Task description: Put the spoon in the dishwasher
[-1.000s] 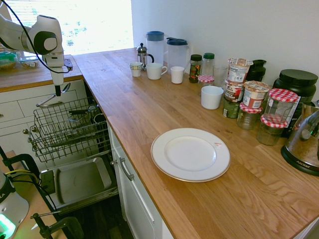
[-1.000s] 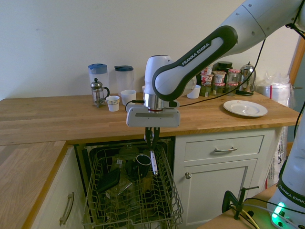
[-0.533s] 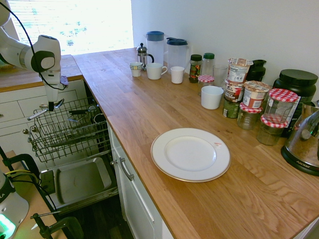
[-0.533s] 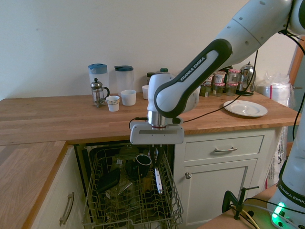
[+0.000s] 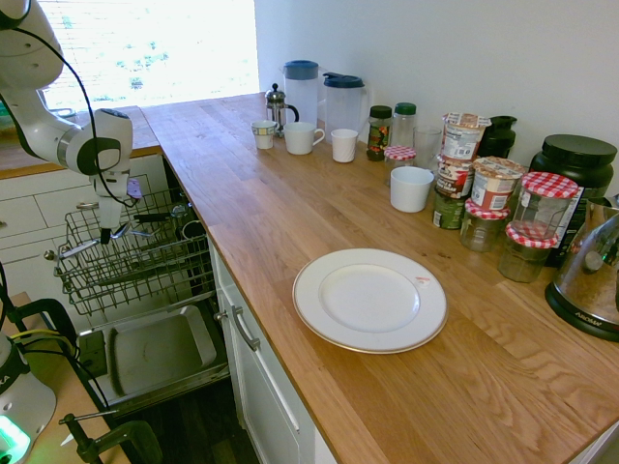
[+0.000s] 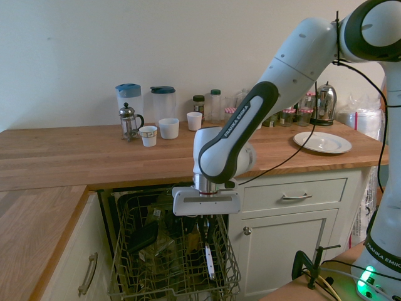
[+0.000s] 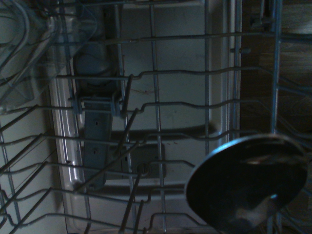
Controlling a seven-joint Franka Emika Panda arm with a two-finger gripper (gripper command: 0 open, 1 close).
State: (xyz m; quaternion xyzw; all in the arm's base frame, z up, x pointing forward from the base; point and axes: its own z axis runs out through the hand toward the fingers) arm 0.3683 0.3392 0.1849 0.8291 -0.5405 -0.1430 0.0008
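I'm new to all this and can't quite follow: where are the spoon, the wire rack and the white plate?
spoon (image 6: 207,258): second exterior view, on its handle below the gripper.
wire rack (image 5: 126,261): first exterior view, on its near side wall.
white plate (image 5: 314,331): first exterior view, on its near rim.

Sunlit window (image 5: 145,43), white wall (image 5: 435,48), wooden countertop (image 5: 319,213), white drawers (image 6: 294,197)
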